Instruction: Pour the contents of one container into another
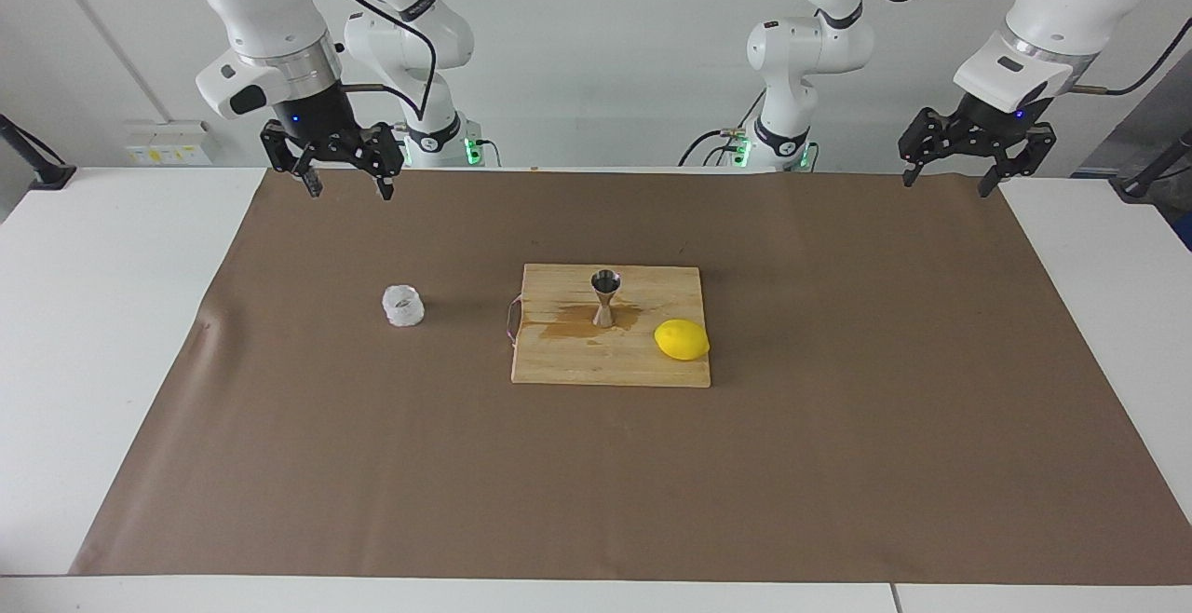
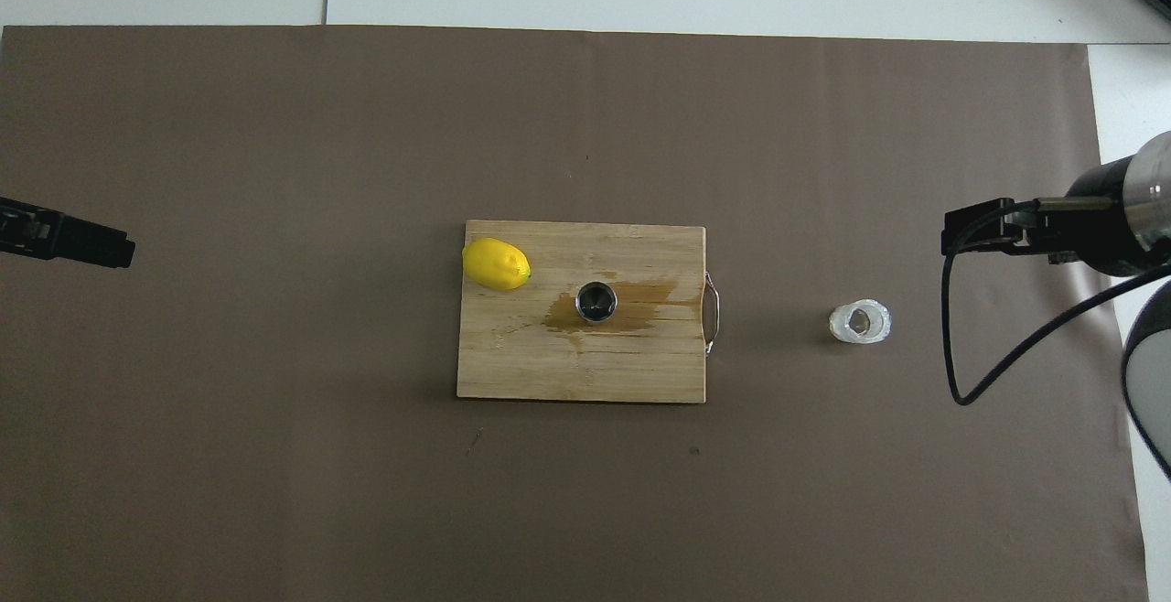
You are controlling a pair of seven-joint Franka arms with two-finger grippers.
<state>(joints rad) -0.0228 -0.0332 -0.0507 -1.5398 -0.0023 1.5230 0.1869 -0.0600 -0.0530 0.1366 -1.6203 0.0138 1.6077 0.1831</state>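
Two grippers: both raised, holding nothing.
Right gripper: upper left of the facing view, over the mat's edge by the robots; fingers spread, released.
Left gripper: upper right of the facing view, over the mat's corner; fingers spread, released.
Clear cup: upright on the mat, left of centre in the facing view, well apart from the board.
Jigger: upright at the middle of the cutting board, standing in a brown wet stain.
Lemon: on the board's corner, near the jigger, not touching.
Obstructions: nothing between cup and jigger.
Surface: brown mat on a white table; white wall above.
Overhead view: shows the jigger's dark bowl and the board's wire handle.
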